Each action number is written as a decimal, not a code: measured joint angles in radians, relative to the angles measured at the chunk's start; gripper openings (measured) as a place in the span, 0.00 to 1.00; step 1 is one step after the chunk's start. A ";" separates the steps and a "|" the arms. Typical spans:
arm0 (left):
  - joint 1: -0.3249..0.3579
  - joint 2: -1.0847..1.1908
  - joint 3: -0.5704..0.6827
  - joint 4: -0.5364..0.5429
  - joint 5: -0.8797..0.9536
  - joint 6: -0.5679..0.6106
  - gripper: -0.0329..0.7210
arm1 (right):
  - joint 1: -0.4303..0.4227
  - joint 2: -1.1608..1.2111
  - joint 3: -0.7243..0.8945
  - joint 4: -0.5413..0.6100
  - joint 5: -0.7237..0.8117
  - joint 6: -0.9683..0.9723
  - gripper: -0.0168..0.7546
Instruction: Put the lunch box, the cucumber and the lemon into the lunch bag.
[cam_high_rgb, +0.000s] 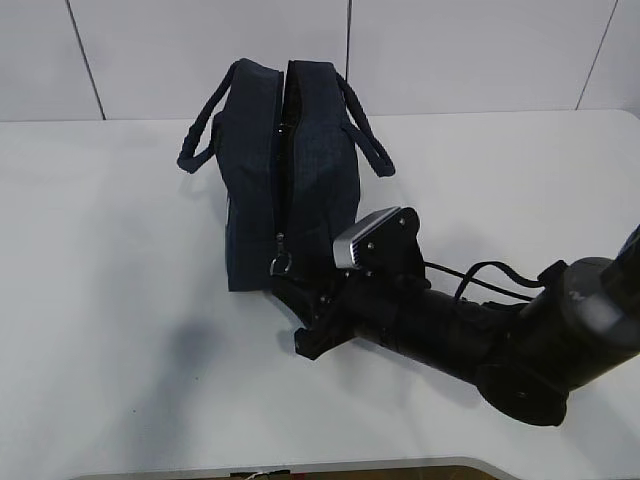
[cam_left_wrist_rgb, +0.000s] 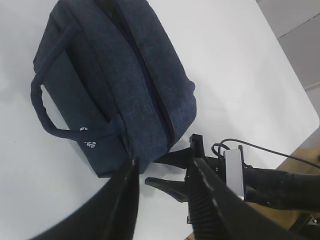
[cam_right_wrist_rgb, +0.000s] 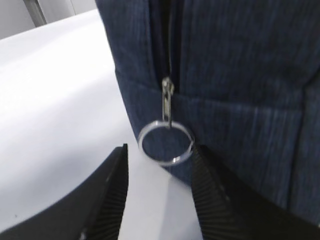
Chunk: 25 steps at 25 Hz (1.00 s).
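I see the lunch bag (cam_high_rgb: 285, 170) standing on the white worktop (cam_high_rgb: 110, 300), its top parted into a dark slit. My right gripper (cam_right_wrist_rgb: 159, 195) sits at the bag's near end with its jaws apart, gripping nothing; the silver ring pull (cam_right_wrist_rgb: 166, 144) hangs just above the gap between them, dangling from the zipper slider (cam_right_wrist_rgb: 167, 90). My left gripper (cam_left_wrist_rgb: 165, 200) hovers above, jaws open and empty, the bag just beyond them. A small white print (cam_left_wrist_rgb: 87, 137) marks the base of one handle (cam_left_wrist_rgb: 47, 112), too small to read.
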 joint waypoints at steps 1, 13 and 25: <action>0.000 0.000 0.000 0.000 0.000 0.000 0.36 | 0.000 0.010 0.000 -0.002 0.002 0.000 0.47; 0.000 0.000 0.000 0.000 0.000 0.000 0.36 | 0.000 0.067 -0.037 -0.025 0.029 0.002 0.61; 0.000 0.000 0.000 0.000 0.000 0.000 0.36 | 0.000 0.073 -0.048 -0.026 -0.053 0.003 0.61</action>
